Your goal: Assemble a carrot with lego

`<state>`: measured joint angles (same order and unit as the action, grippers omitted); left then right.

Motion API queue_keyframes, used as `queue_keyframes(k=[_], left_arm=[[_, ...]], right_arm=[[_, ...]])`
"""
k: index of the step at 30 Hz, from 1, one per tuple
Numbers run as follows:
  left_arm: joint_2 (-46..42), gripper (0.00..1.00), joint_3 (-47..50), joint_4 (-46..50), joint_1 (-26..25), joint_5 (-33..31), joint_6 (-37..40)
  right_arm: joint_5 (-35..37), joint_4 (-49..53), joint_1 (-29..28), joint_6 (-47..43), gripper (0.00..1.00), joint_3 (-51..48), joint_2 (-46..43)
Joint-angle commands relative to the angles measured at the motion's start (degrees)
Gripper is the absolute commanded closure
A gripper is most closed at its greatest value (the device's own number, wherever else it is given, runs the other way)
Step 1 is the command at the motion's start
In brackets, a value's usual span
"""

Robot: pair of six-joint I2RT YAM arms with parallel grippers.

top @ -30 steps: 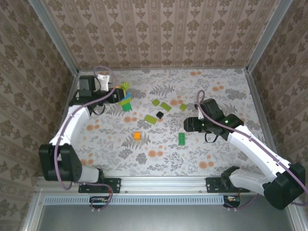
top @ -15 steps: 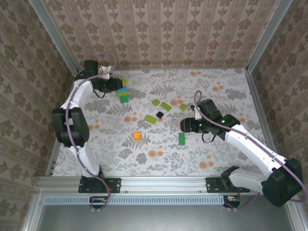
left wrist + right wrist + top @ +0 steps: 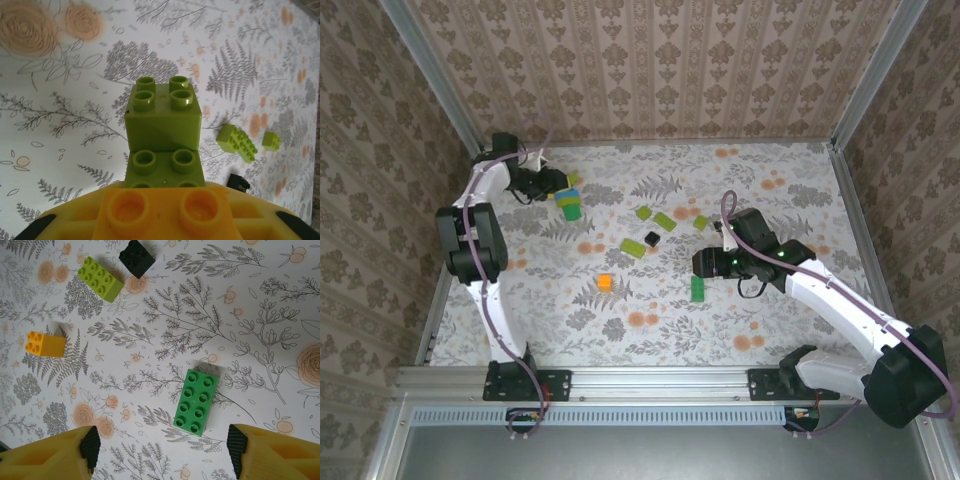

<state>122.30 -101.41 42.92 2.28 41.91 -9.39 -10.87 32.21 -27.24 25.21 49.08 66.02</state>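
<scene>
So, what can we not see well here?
Left wrist view: the bottom edge cuts off the brick stack and the left claw holding it.
Left wrist view: the black brick is half hidden behind that claw.
Top view: the stack is too small to count its bricks.
Right wrist view: the bottom edge cuts off the fingers of the right claw.

A tabletop (image 3: pixel 790 180) covered in a white sheet printed with grey ferns and orange roses is seen beneath and ahead of the fingertips of the right gripper (image 3: pixel 161 445). Well beyond those fingertips, and out to both sides of them, the table is enclosed by walls (image 3: pixel 660 70) papered in a beige damask pattern. The far corners are marked by slanting metal posts (image 3: pixel 432 80). Behind them, the near edge is bounded by an aluminium rail (image 3: pixel 660 380) and a grey slotted strip (image 3: pixel 660 413). Soft, even light is cast, and only short shadows are thrown.
</scene>
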Motion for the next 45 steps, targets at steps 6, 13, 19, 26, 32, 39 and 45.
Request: queue_keyframes(k=[6,13,19,26,32,39,45], left_arm=[[3.7,0.68,-4.5,5.2,-0.6,-3.1,1.5],[6.3,0.67,-7.1,6.9,-0.5,-4.5,2.2],[9.8,0.67,-10.2,8.8,-0.5,-4.7,3.0],[11.6,0.64,-11.7,9.2,-0.5,-4.7,3.2],[12.1,0.54,-12.5,9.2,-0.6,-4.6,3.2],[12.3,0.45,-13.1,9.1,-0.6,-4.7,3.3],[12.3,0.39,-13.2,9.4,-0.6,-6.3,3.5]], right_arm=[[-1.1,-1.1,0.3,-1.0,0.29,-0.9,0.1],[-1.2,-1.1,0.3,-1.0,0.29,-1.2,0.1],[-1.0,-1.1,0.3,-1.0,0.29,-1.4,0.2],[-0.9,-1.1,0.3,-1.1,0.29,-1.5,0.3],[-0.7,-1.1,0.3,-1.2,0.29,-1.6,0.5],[-0.7,-1.1,0.4,-1.3,0.29,-1.8,0.8],[-0.6,-1.1,0.3,-1.3,0.29,-1.8,0.8]])
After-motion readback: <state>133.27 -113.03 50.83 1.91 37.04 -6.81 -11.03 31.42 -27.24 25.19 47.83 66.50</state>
